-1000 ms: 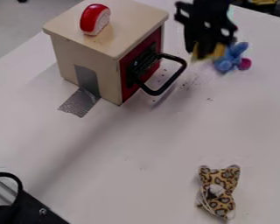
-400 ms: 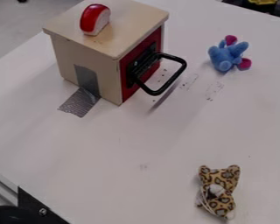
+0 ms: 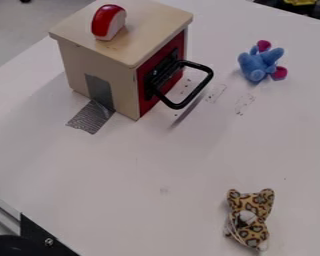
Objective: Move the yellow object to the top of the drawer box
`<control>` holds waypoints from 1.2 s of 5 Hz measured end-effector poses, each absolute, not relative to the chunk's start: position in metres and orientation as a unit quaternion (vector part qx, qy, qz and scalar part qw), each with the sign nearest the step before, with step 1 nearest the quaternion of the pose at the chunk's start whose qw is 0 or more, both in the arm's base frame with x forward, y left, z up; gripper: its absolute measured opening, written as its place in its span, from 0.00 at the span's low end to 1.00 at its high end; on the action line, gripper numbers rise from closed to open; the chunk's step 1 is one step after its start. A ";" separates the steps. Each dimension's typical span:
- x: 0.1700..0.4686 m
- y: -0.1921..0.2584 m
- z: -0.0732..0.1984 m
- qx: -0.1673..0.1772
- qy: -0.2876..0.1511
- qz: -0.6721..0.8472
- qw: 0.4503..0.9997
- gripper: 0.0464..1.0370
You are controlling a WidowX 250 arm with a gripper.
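At the left, a black object [image 3: 44, 242] is running out of the frame, leaving its shape unclear. The box [image 3: 122, 85] is standing upright, a red piece [image 3: 108, 22] sitting on top. The placing is seemingly still wanting, and the next move is calling for lowering the yellow object beside the red piece without nudging it. Farther right, a spotted toy [image 3: 249, 217] and a blue toy [image 3: 257, 64] are lying on the table [image 3: 189, 160]. I cannot tell where the yellow object is, or whether the hand is spread, closed or gripping.
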State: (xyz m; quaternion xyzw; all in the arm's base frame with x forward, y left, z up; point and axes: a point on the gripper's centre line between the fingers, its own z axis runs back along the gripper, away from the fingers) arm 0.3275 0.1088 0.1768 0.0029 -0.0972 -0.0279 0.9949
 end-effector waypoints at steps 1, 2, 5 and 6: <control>0.313 0.109 0.146 0.011 -0.071 -0.027 0.997 0.21; 0.309 0.113 0.133 0.027 -0.068 -0.024 0.997 0.21; 0.298 0.111 0.119 0.016 -0.049 -0.017 0.999 0.54; 0.299 0.112 0.156 0.010 -0.085 0.000 0.996 0.82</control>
